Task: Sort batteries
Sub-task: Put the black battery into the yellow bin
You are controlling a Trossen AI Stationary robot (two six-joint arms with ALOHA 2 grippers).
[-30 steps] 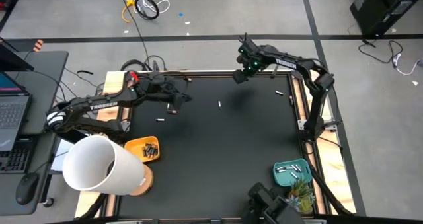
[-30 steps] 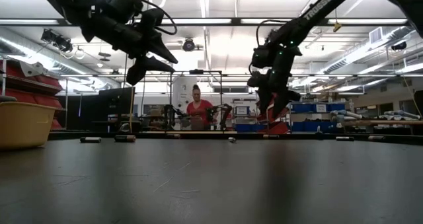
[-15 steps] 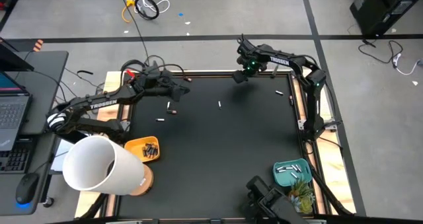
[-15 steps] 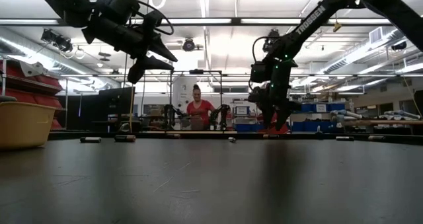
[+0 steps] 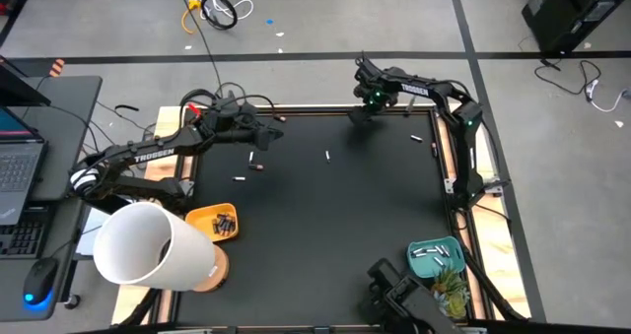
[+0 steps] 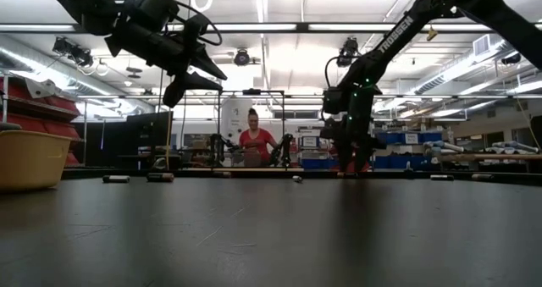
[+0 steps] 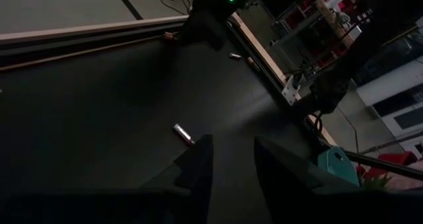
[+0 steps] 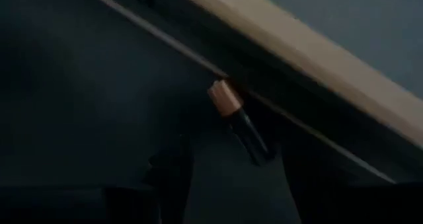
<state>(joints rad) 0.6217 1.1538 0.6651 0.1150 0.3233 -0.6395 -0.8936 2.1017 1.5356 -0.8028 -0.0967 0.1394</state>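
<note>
Black is the colour of the flat table mat point(image 5: 335, 216), seen from above. The right gripper point(image 5: 361, 111) is down at the far edge. The left gripper point(image 5: 271, 137) hangs over the far left part. Small white batteries point(image 5: 328, 156) lie scattered on the mat, and more sit in the green tray point(image 5: 435, 257) and the yellow bowl point(image 5: 212, 223).

From table height, the left gripper point(image 6: 200, 70) has its fingers apart.

The left wrist view shows a silver battery point(image 7: 183, 133) just past the spread fingers point(image 7: 198, 168).

The right wrist view shows a dark battery with a copper end point(image 8: 238, 118) by the wooden rim point(image 8: 310, 72), between the parted fingers point(image 8: 172, 174).

Right hand point(image 5: 362, 110) at far table edge point(image 5: 315, 107), seemingly over battery point(image 8: 239, 121).
</note>
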